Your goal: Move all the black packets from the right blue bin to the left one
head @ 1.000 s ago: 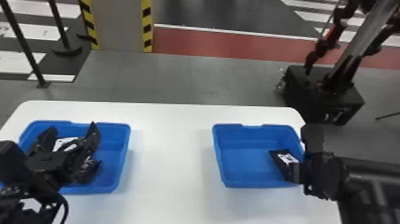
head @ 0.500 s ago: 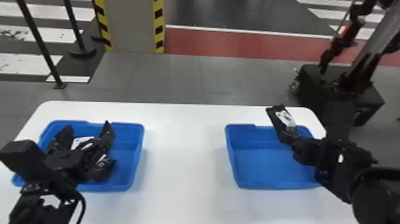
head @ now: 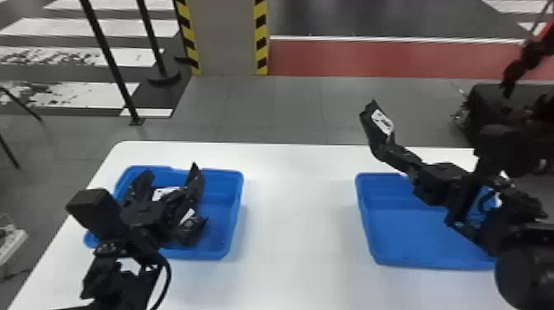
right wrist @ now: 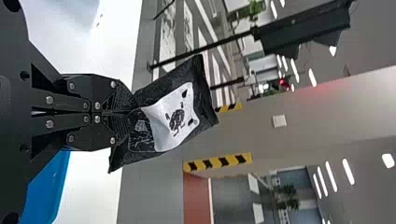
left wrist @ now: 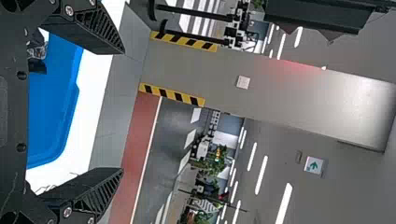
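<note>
Gripping a white-labelled black packet (head: 374,127) at upper right, our right pincer (right wrist: 130,112) is mid-transfer; next we should swing it to our open left pincer at lower left, to hand it over.

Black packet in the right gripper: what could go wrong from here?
The right gripper pinches the packet near one edge, so it might slip out on the way. The left gripper hangs open at the left bin, so the arms could collide there as the packet is handed over.
</note>
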